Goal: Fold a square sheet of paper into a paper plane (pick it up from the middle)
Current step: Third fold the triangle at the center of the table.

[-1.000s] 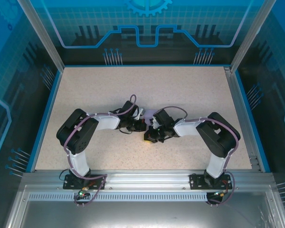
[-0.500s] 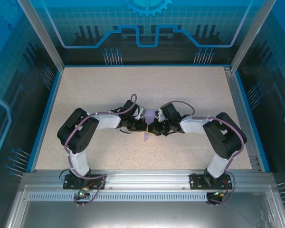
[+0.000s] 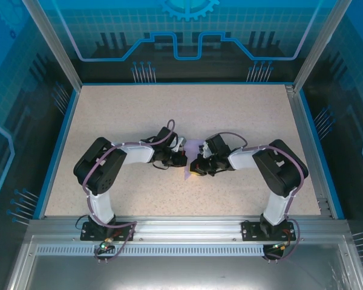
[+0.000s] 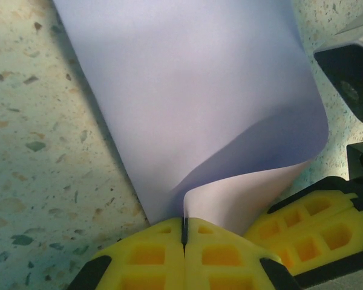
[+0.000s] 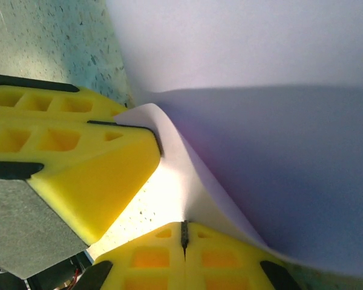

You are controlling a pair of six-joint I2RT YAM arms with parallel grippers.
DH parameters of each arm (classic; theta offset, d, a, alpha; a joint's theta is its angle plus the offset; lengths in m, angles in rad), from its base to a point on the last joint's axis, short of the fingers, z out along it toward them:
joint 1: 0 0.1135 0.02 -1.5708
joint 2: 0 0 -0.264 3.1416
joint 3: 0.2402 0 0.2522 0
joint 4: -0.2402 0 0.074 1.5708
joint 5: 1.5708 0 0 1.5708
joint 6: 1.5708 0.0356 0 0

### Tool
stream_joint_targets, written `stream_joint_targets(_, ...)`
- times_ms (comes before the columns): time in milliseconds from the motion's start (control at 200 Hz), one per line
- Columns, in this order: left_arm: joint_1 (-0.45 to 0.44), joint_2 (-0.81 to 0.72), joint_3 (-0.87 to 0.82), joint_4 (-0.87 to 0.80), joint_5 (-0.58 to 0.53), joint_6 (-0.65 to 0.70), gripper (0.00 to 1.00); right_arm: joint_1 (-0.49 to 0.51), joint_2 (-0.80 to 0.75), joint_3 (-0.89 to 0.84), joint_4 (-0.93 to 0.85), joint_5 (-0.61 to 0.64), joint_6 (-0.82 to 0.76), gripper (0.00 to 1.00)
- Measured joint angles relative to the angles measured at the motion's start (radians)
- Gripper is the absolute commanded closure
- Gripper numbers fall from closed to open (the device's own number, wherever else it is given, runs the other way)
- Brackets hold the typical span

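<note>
1. Blue-lit enclosure walls (image 3: 24, 90) ring a speckled beige table (image 3: 139, 109) in the top external view. Both arms fold inward and meet at its middle. The sheet of paper (image 3: 194, 147) sits between the left gripper (image 3: 183, 161) and the right gripper (image 3: 195, 168). A pale lavender patch shows on their far side and a thin sliver on the near side, so its long axis runs far to near. The wrists cover most of it, and the jaws are too small here to judge.
2. From the left wrist, the left gripper (image 4: 183, 238) has its yellow fingers pressed together on the sheet's (image 4: 187, 90) near edge. The sheet stretches away over the table, leaning left, and its far end is cut off by the frame. Its right side curls over into a shaded flap. The right gripper's fingers (image 4: 314, 220) touch that flap at lower right.
3. From the right wrist, the right gripper (image 5: 183, 238) is closed with the sheet's (image 5: 260, 121) curled edge caught in the seam. The left gripper's fingers (image 5: 78, 151) pinch the same edge just beside it, on the left. The sheet spreads up and right past the frame, and its outline cannot be made out
</note>
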Motion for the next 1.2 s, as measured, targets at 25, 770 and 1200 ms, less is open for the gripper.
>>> stream_joint_targets(25, 0.000, 0.000, 0.000, 0.000, 0.000, 0.000, 1.00, 0.000, 0.000, 0.000, 0.000, 0.000, -0.002, 0.99)
stream_joint_targets(770, 0.000, 0.010, 0.013, -0.003, 0.007, 0.000, 1.00, -0.093, -0.015, 0.019, -0.043, -0.029, -0.117, 1.00)
stream_joint_targets(1200, 0.000, 0.017, 0.016, 0.000, 0.011, 0.000, 1.00, -0.132, 0.005, 0.030, -0.082, -0.067, -0.146, 0.98)
